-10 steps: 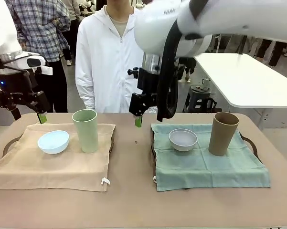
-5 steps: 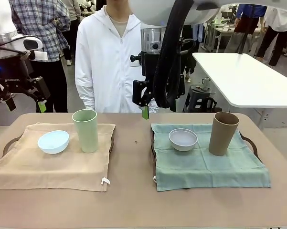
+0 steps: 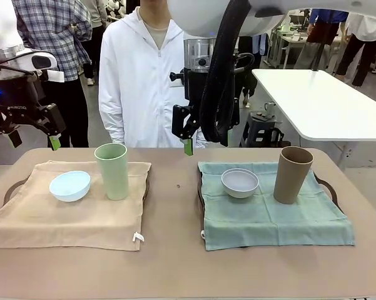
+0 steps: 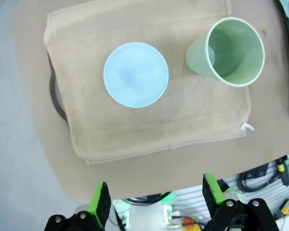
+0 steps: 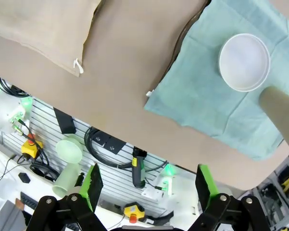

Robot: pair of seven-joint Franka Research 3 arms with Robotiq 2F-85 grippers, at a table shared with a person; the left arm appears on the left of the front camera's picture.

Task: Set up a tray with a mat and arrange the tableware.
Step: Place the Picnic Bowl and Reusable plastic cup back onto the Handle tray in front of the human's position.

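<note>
Two trays carry the tableware. On the left, a tan mat covers a dark tray and bears a pale blue bowl and a light green tumbler. On the right, a teal mat bears a greyish white bowl and a tan brown tumbler. My left gripper hangs open above the near left table edge; its wrist view looks down on the bowl and tumbler. My right gripper hangs open over the near middle, high up and left of the white bowl.
A person in a white jacket stands at the far side of the table. A bare strip of brown tabletop runs between the two trays. The right tray's rim shows beside the teal mat. A white table stands behind right.
Both grippers have risen a little, staying open and empty. The right arm's upper part swung up. The tableware has not moved.
</note>
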